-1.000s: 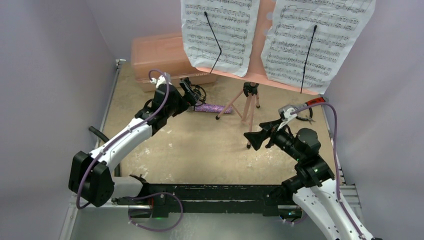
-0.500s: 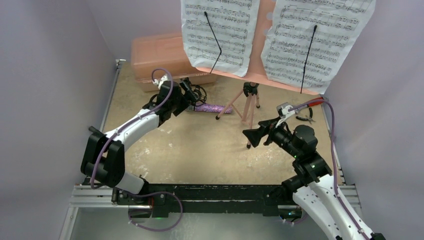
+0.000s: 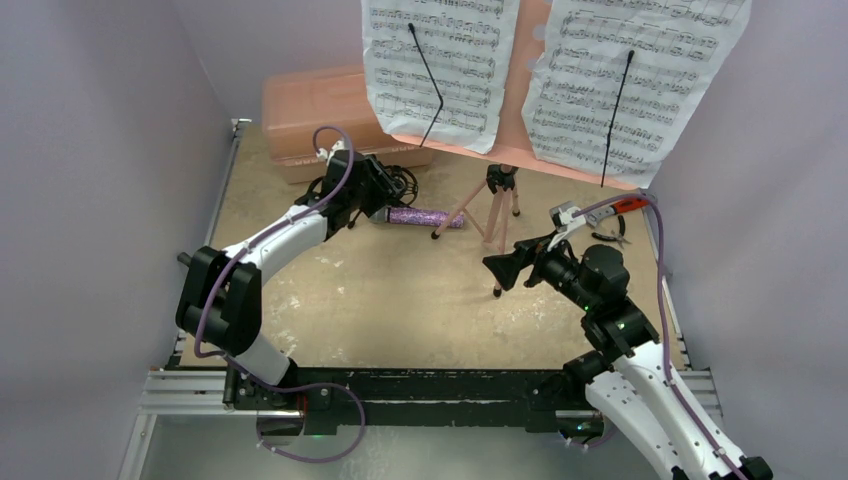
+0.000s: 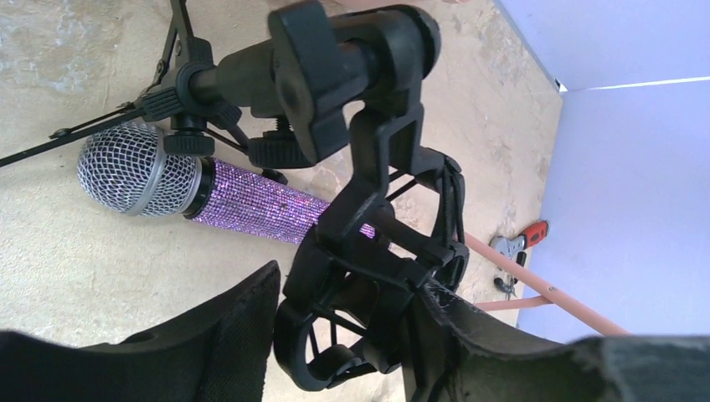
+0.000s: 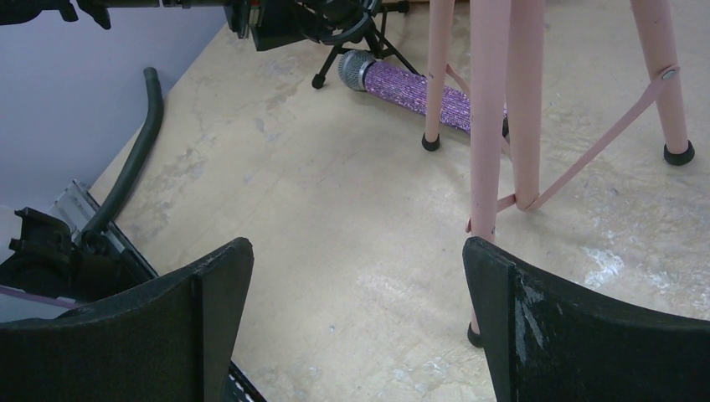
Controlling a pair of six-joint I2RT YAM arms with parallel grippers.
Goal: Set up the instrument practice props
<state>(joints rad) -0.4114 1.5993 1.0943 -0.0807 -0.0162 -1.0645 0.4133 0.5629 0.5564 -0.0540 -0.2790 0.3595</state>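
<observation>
Left wrist shows the left gripper (image 4: 347, 293), newly narrowed around the mic stand (image 4: 335, 59), clamp uncertain, so moving it looks next; right gripper (image 5: 358, 251) gapes.

Salmon-pink lidded case (image 3: 310, 105) sits lid-down at the far left back of the beige, scuffed worktop (image 3: 400, 300), close to the back wall. Red-handled tool (image 3: 628, 205) lies flat at the far right edge of the worktop, just beside the right wall and well apart from the case; its dark metal head is too small to make out. Black hose (image 5: 138, 142) curves along the worktop's left edge, a metal rail frame (image 3: 170, 385) runs along the near edge, and plain lilac-grey walls (image 3: 90, 150) close in left, back and right.
</observation>
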